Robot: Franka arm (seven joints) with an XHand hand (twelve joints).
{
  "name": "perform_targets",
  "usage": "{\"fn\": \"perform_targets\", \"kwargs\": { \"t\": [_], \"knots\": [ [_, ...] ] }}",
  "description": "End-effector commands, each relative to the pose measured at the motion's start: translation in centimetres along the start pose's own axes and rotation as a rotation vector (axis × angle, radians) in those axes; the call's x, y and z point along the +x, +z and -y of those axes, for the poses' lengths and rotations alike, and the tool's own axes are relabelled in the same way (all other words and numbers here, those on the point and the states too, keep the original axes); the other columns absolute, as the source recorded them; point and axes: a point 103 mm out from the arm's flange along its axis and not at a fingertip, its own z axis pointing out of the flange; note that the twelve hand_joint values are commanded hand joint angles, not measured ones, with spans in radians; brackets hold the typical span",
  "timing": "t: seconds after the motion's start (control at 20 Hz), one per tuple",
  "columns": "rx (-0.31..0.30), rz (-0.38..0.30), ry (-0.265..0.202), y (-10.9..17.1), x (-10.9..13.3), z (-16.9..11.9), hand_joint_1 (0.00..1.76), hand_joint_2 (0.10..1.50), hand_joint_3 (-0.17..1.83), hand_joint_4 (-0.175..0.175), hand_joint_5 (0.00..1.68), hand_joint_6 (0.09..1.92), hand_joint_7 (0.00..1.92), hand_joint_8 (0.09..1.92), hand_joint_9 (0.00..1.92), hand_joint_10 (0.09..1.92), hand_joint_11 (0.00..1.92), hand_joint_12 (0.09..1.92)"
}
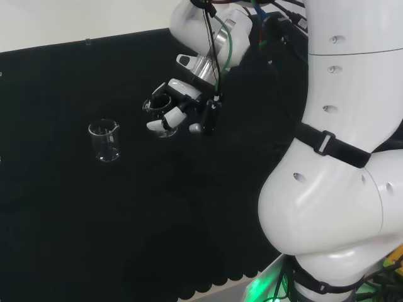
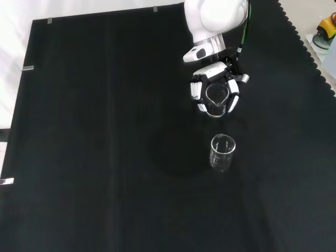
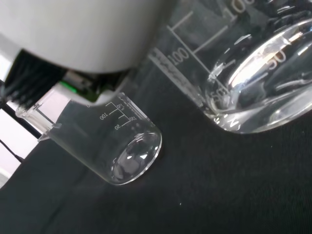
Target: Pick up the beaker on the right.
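Front view: two clear beakers are seen on the black cloth point(image 2: 105, 157) of the worktop. One beaker point(image 2: 216, 100) is enclosed by the hand point(image 2: 215, 86), whose fingers point(image 2: 195, 92) are curled round its wall on both sides, with its spouted rim facing up. The other beaker point(image 2: 223, 153) is stood upright just below it in this view, apart from the hand and untouched.

In the head view, the hand point(image 1: 173, 104) is seen left of the arm's white links, wrapped round the held beaker point(image 1: 165, 123), while the free beaker point(image 1: 104, 141) is placed to the left of it, well apart.

In the wrist view, the held beaker's base point(image 3: 258, 87) is shown close and large, and the free beaker point(image 3: 117, 146) is seen on the cloth beyond it.
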Motion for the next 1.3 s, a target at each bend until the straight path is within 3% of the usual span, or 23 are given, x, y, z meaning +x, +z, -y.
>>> {"fn": "perform_targets", "kwargs": {
  "t": [0.05,0.35,1.3],
  "knots": [
    [0.013,0.023,0.001,0.0,0.4,-0.1,1.32,0.49,0.95,-0.175,1.25,0.81,1.33,0.76,1.68,0.64,1.38,0.74],
    [0.025,0.046,0.002,0.6,1.2,-0.7,1.32,0.50,0.96,-0.175,1.23,0.85,1.31,0.82,1.66,0.70,1.37,0.74],
    [0.011,0.134,0.017,-1.5,3.2,-0.2,1.32,0.50,0.98,-0.175,1.21,0.90,1.29,0.86,1.65,0.74,1.36,0.75]
  ]
}}
